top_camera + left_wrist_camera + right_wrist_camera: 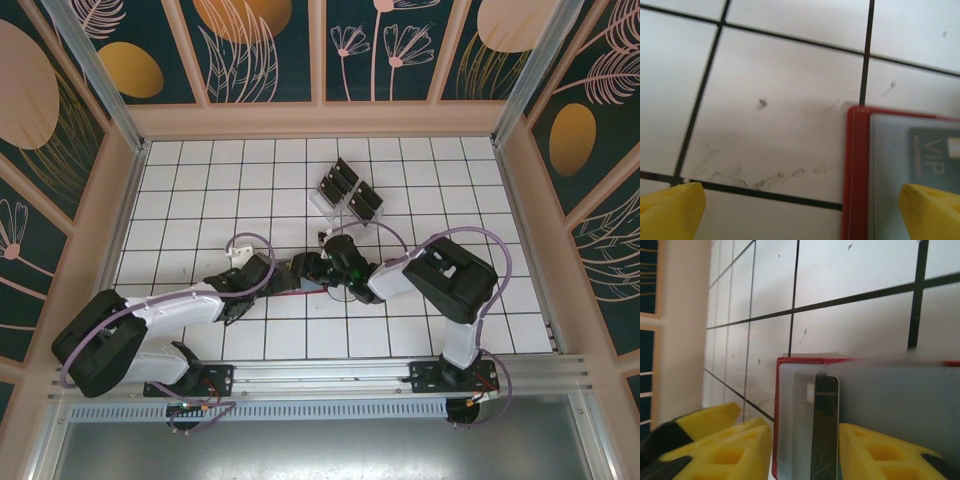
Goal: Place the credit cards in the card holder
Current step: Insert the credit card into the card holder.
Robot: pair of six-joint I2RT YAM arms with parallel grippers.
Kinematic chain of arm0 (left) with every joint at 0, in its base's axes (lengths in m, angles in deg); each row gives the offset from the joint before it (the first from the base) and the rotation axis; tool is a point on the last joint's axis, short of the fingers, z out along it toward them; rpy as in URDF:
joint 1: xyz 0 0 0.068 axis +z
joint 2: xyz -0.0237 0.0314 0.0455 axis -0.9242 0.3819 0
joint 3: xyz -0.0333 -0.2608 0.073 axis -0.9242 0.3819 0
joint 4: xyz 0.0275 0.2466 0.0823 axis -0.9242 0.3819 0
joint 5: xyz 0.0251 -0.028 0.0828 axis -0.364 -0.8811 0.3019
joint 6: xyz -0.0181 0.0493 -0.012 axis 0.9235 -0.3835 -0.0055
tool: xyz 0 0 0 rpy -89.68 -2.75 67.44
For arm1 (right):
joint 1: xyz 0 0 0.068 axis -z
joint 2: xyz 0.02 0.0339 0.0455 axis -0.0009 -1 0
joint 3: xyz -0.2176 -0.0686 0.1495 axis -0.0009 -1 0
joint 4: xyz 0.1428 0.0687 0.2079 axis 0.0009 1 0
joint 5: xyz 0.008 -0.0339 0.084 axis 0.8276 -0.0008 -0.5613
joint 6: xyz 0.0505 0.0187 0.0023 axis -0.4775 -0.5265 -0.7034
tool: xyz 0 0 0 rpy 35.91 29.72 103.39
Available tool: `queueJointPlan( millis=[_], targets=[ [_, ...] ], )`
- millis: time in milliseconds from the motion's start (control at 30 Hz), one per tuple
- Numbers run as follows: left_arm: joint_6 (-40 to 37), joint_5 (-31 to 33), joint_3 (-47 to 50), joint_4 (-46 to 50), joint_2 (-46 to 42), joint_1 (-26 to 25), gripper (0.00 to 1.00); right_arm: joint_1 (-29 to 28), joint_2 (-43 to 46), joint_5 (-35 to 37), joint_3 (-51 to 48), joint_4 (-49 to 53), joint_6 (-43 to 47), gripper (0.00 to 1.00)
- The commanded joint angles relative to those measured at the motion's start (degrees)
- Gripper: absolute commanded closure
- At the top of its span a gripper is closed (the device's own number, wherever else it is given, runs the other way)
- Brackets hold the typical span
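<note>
The red card holder lies open on the white tiles, its greyish-lilac pockets facing up. A black credit card stands partly inside a pocket, between the yellow fingers of my right gripper. Those fingers are apart, with a gap on the card's left side. In the left wrist view the card holder has a greyish VIP card under a pocket. My left gripper is wide open, its right fingertip over the holder's edge. From above, both grippers meet over the holder.
A clear plastic tiered rack holding more black cards stands just behind the grippers. Peach-framed dark teal walls enclose the tiled floor on the left, back and right. A metal rail runs along the near edge.
</note>
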State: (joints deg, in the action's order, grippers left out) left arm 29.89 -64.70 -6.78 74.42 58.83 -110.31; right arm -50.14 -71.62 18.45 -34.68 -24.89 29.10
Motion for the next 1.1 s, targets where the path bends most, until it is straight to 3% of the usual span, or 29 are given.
queueJointPlan(
  millis=[0, 300, 1067],
  targets=[
    [-2.0, -2.2, -1.52, 1.84, -3.39, 3.33, 0.02, 0.51, 3.15, 2.44, 4.29, 14.89, 7.3, 0.58],
    [-3.5, -4.35, -0.96, 2.73, -5.38, 5.92, 0.01, 0.64, 3.98, 5.26, 10.29, 27.28, 12.78, 0.63],
    [-1.24, -5.33, 4.76, 1.11, -3.77, 5.96, 0.02, -1.11, -0.95, 3.1, 12.54, 26.59, 11.65, 0.8]
  ],
)
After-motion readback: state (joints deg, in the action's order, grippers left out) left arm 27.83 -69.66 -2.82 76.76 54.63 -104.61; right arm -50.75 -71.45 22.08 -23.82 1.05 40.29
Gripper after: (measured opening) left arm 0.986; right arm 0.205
